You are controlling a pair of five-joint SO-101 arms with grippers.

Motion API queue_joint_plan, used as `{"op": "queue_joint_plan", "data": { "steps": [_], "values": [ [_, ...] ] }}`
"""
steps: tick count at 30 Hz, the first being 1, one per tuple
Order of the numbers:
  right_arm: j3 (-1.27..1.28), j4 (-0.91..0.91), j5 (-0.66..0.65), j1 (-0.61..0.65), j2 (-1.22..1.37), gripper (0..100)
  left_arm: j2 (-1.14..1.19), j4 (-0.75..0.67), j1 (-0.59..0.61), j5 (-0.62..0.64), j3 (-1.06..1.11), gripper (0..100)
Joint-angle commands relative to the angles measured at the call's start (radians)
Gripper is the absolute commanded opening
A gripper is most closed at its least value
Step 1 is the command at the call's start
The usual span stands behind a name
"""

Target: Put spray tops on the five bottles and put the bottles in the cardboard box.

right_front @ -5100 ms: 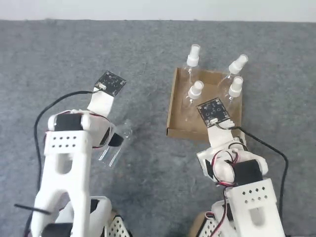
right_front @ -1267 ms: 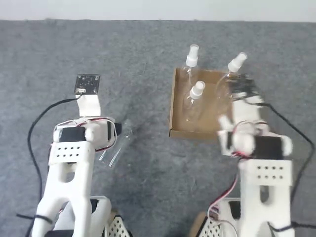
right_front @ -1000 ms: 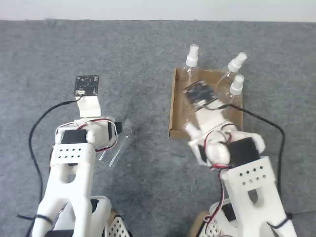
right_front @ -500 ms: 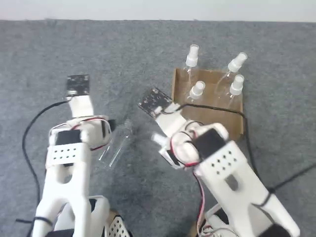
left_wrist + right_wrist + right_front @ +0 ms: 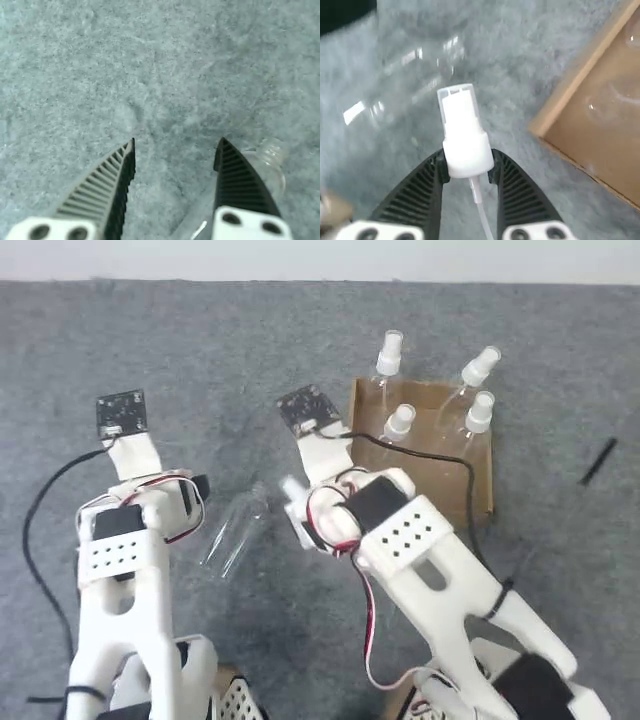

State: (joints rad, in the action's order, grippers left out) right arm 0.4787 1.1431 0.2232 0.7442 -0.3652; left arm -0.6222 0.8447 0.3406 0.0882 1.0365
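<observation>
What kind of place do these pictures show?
Probably a robotics lab bench: a white left arm and right arm stand at a grey felt-covered table, with a cardboard box holding spray bottles set out for practice.

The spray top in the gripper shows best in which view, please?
The right wrist view: the spray top is central, gripped at its collar, tube visible. In the high view its tip pokes past the arm.

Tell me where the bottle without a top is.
In the high view the bottle lies on its side, left of the box and close beside the left tool.
</observation>
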Motion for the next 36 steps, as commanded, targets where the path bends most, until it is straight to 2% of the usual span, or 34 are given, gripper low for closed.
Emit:
{"op": "queue_joint_plan", "data": {
  "steps": [1, 10, 23, 36],
  "values": [
    [-0.061, -0.105, 0.103, 0.004, 0.016, 2.1, -0.04, -0.026, 0.003, 0.009, -0.041, 23],
    [-0.063, -0.318, 0.261, -0.007, 0.186, 2.1, -0.04, -0.026, -0.002, 0.044, -0.025, 23],
    [-0.071, -0.39, 0.265, -0.117, 0.346, 1.9, -0.04, -0.026, -0.003, 0.051, -0.024, 23],
    [-0.074, -0.453, 0.267, -0.113, 0.403, 2.0, -0.04, -0.029, -0.003, 0.051, -0.024, 23]
  ]
}}
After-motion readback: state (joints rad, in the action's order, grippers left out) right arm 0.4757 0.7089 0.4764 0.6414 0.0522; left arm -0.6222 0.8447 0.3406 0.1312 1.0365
